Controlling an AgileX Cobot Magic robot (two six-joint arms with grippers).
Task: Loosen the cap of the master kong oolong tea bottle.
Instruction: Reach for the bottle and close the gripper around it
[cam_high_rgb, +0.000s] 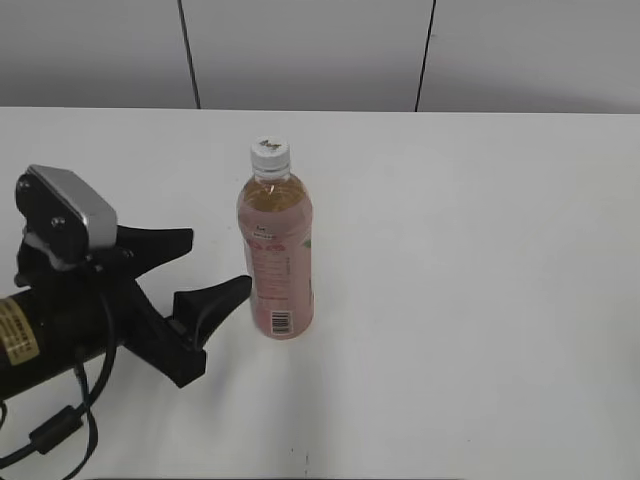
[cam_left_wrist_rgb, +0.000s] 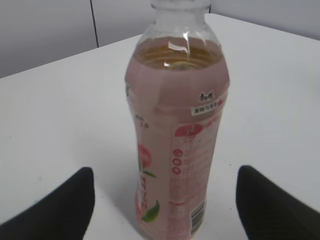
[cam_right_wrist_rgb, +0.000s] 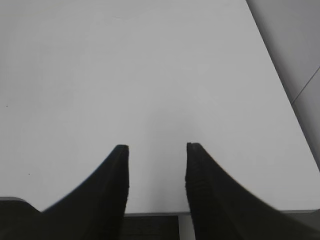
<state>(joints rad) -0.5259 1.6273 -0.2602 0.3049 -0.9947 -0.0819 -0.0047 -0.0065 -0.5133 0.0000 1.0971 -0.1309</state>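
One master kong oolong tea bottle (cam_high_rgb: 277, 250) stands upright on the white table (cam_high_rgb: 480, 300), a little left of centre in the exterior view, its cap (cam_high_rgb: 269, 152) seated on the neck with a small dark mark on top. Amber tea fills the clear shoulder above a pale pink label with red print and a barcode near the base.

My left gripper (cam_high_rgb: 222, 265) sits low at the table's left, spread wide, both black fingers (cam_high_rgb: 215, 296) pointing at the bottle's lower half and the nearer tip just short of the label, not touching. Through my left wrist camera the bottle (cam_left_wrist_rgb: 177, 130) rises between the two fingertips (cam_left_wrist_rgb: 60, 207), clear of both.

My right gripper (cam_right_wrist_rgb: 157, 148) hangs over bare tabletop (cam_right_wrist_rgb: 150, 65) near the table's edge, its fingers (cam_right_wrist_rgb: 112, 185) parted with nothing between them; the exterior view does not show it.
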